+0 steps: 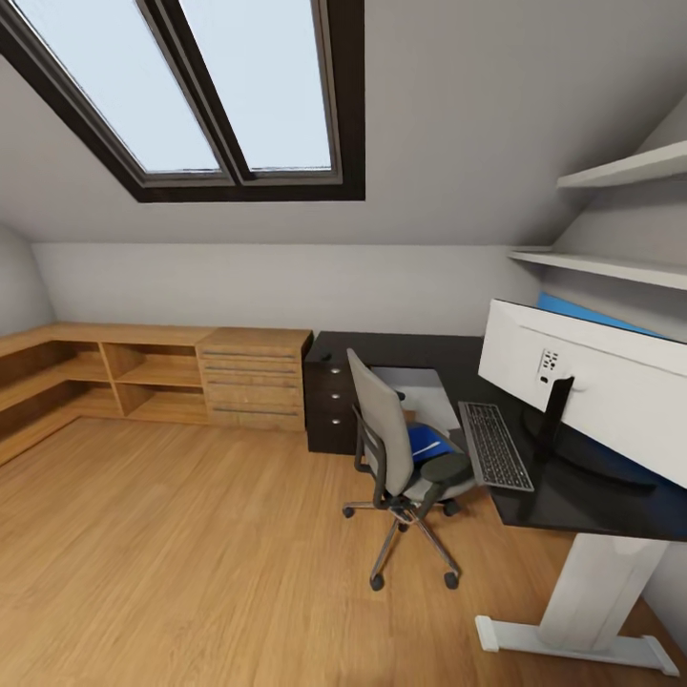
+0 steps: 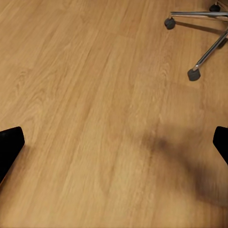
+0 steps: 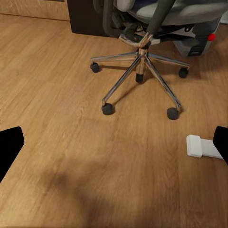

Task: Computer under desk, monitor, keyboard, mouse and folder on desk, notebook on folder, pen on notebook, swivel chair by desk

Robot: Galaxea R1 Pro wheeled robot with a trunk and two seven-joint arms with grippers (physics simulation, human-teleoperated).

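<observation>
The grey swivel chair (image 1: pixel 391 439) stands at the black-topped desk (image 1: pixel 572 496), its back toward me. The blue folder (image 1: pixel 427 445) lies on its seat. On the desk the keyboard (image 1: pixel 494 445) lies in front of the monitor (image 1: pixel 592 386), whose white back faces me. The grey computer (image 3: pixel 195 43) with a red dot sits on the floor behind the chair's chrome base (image 3: pixel 140 71). My left gripper (image 2: pixel 114 147) and right gripper (image 3: pixel 114 147) hang open over bare floor, holding nothing. The mouse lies on the far left corner of the desk; the notebook and pen are out of view.
A low oak shelf-and-drawer unit (image 1: pixel 191 377) runs along the far wall, and a dark drawer cabinet (image 1: pixel 329 401) stands beside it. The desk's white foot (image 3: pixel 202 146) lies on the floor near my right gripper. Wall shelves (image 1: pixel 620 172) hang above the desk. Wood floor opens to the left.
</observation>
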